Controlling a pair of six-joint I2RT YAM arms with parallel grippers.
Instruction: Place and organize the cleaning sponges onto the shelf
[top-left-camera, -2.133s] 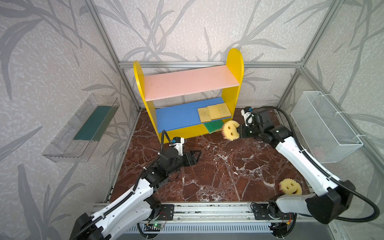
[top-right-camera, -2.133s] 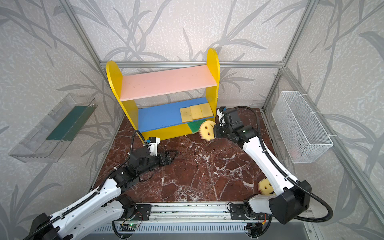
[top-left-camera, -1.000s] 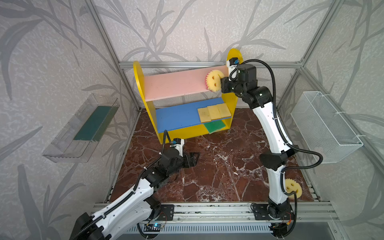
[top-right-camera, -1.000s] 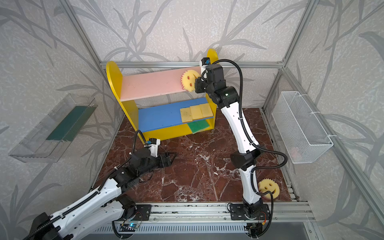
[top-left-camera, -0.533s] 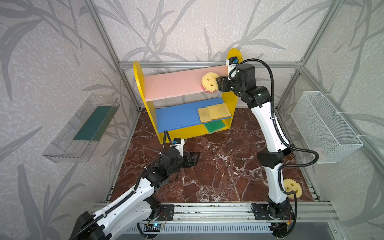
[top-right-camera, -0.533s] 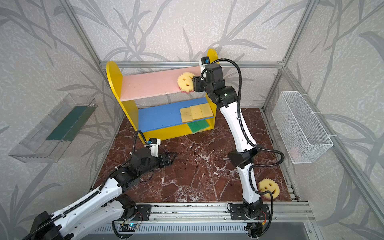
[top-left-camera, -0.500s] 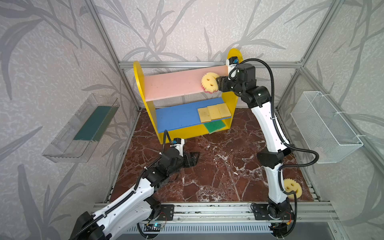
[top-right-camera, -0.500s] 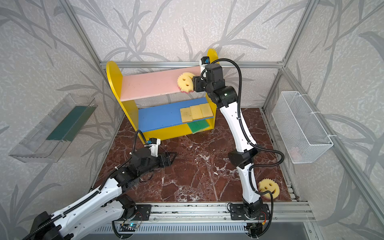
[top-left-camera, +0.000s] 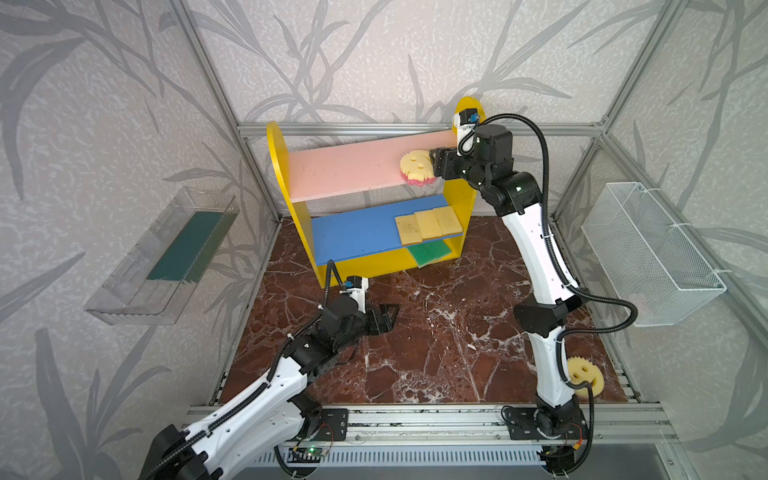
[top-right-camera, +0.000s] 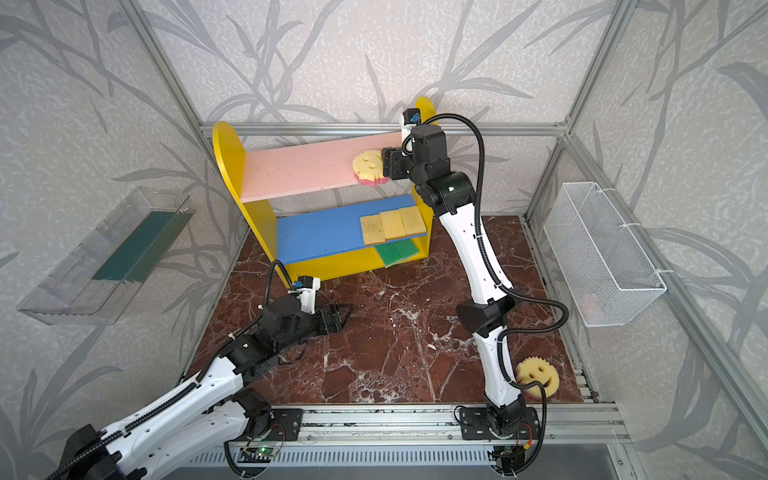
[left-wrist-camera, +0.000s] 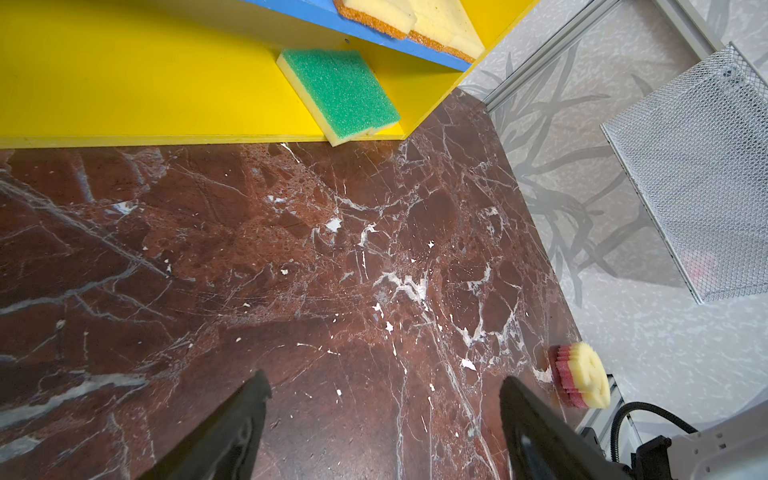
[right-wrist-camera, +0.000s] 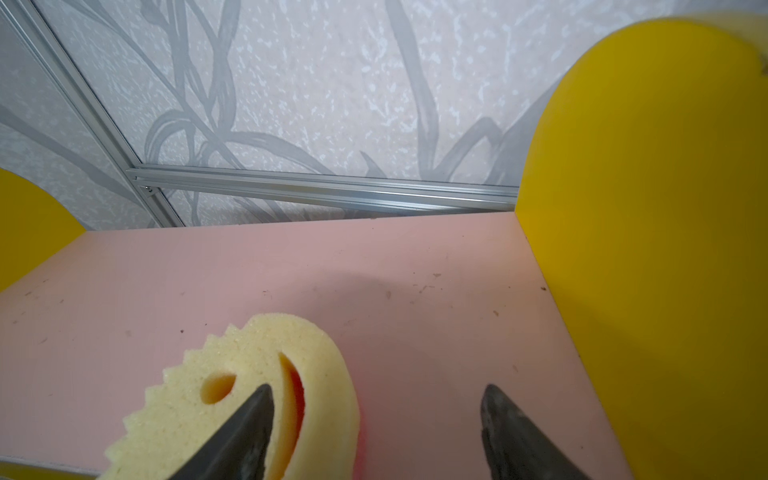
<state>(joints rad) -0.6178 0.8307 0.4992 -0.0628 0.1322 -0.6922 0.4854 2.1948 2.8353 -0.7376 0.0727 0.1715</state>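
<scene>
Foam is the trouble here: the smiley sponge (top-left-camera: 417, 168) lies face up at the right end of the pink top board (top-left-camera: 345, 170) of the shelf (top-left-camera: 277, 158), and its jagged, pink-backed rim hangs out over the front edge. My right claw (right-wrist-camera: 376, 392) stands wide and grips nothing, yet in the right wrist view one finger (right-wrist-camera: 245, 432) lies across the sponge's mouth slit, and I cannot tell whether it touches the foam. If it does, a straight pull back could drag so light a thing off the lip. It would drop onto the three pale yellow sponges (top-left-camera: 428, 224) overlapping on the blue board (top-left-camera: 353, 237), or past them to the marble floor (top-left-camera: 436, 332). I judge it safer to lift clear first. My wrist is also close to the yellow side panel (right-wrist-camera: 644, 249), where a careless swing could knock the shelf. Lower down, the green sponge (top-left-camera: 428, 252) pokes over the front of the yellow base (top-left-camera: 365, 266), so a bump might tip it out. My left claw (left-wrist-camera: 384, 380) hangs wide and empty above the floor. The second smiley sponge (top-left-camera: 584, 376) lies on the floor just beside my right arm's foot, an awkward reach.
</scene>
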